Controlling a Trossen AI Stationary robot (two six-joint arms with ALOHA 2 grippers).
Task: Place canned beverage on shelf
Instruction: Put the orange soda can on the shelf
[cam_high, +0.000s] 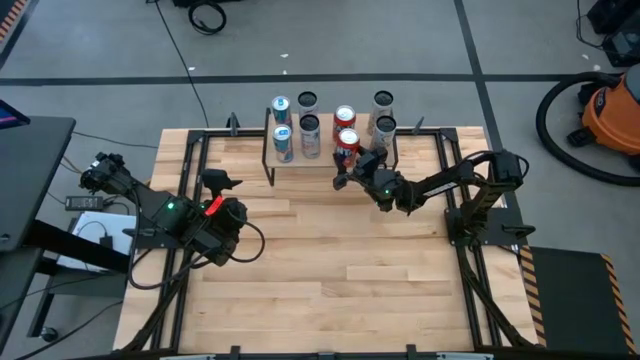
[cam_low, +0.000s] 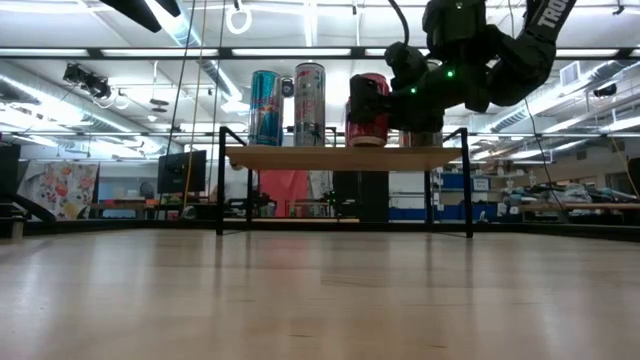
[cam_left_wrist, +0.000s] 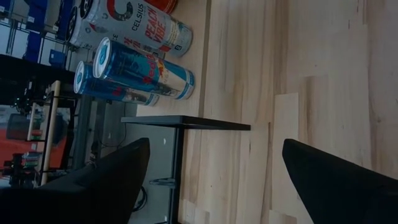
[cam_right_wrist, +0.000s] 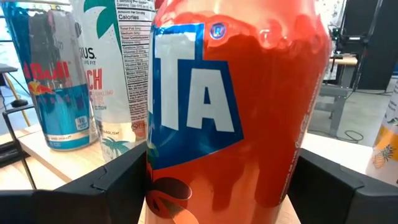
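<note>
The shelf (cam_high: 326, 140) (cam_low: 340, 157) stands at the table's far middle and carries several upright cans: blue ones (cam_high: 283, 145) (cam_left_wrist: 143, 68), pale ones (cam_high: 310, 130) and a red one (cam_high: 345, 118). My right gripper (cam_high: 351, 163) (cam_right_wrist: 221, 186) is at the shelf's near edge, shut on another red can (cam_high: 348, 143) (cam_low: 368, 110) (cam_right_wrist: 230, 93). My left gripper (cam_high: 222, 182) (cam_left_wrist: 214, 180) is open and empty at the table's left, facing the shelf. My right gripper pinches the red can's lower side walls (cam_right_wrist: 155, 180) between its two fingers (cam_right_wrist: 118, 186). The fingers come about level from the table's near side. The can is upright, and in the low view its base (cam_low: 368, 143) sits on the shelf board.
A blue can (cam_right_wrist: 59, 87) and a white can (cam_right_wrist: 115, 74) stand close beside the held can on the shelf. Black frame rails (cam_high: 450, 200) run along the table's edges. Open wooden tabletop (cam_high: 350, 270) lies near of the shelf.
</note>
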